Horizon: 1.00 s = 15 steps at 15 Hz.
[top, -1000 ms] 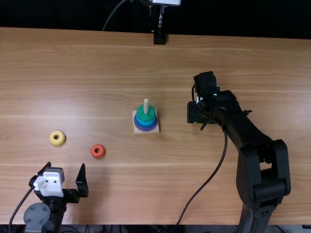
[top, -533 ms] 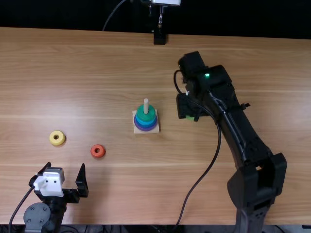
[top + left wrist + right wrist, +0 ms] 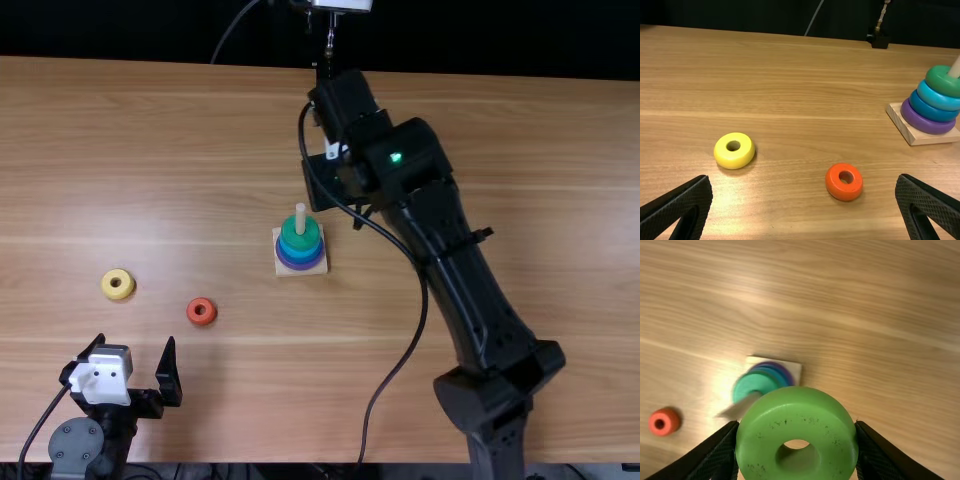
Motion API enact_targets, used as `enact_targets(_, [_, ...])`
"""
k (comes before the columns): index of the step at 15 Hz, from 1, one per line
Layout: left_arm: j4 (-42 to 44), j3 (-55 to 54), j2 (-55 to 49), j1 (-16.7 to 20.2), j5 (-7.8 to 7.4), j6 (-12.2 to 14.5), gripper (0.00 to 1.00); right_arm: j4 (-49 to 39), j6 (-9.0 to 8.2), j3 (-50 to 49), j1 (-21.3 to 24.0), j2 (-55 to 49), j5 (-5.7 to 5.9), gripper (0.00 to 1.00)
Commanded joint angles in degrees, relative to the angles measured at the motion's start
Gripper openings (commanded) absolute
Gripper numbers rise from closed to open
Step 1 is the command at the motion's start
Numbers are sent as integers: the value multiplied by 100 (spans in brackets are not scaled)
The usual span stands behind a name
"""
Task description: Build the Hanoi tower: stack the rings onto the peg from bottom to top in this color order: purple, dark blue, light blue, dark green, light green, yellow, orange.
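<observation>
Top view: the peg [image 3: 300, 215] stands near the middle of the frame on its wooden base [image 3: 300, 272]; up it go purple [image 3: 927, 122], dark blue [image 3: 930, 110], light blue [image 3: 936, 97] and dark green [image 3: 937, 80], so this is the light green turn; the right gripper [image 3: 797, 425] is just above and right of the stack in that frame, its fingers closed in on the sides of the light green ring [image 3: 765, 440]; the move wanted, I'd say, is hole over peg tip, ring level, straight down, then let go; come in off-centre and it could catch on the tip; over at lower left, the left gripper [image 3: 805, 182] has its fingers wide apart, nothing between them; beyond them lie the yellow ring [image 3: 725, 155] and the orange ring [image 3: 837, 189], due after this one.
</observation>
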<state>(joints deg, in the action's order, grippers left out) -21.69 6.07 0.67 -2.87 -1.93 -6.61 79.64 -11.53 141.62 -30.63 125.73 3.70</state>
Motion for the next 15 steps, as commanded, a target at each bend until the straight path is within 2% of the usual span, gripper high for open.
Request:
enact_targets(1, [-394, -607, -67, 94, -134, 18, 100, 58, -28, 296, -180, 215, 20, 0])
enact_targets(4, [-394, -607, -67, 94, -123, 18, 100, 58, -39, 305, -426, 268, 9, 0])
enact_targets(15, [-394, -607, -67, 94, -134, 18, 100, 69, -39, 225, -444, 496, -22, 0])
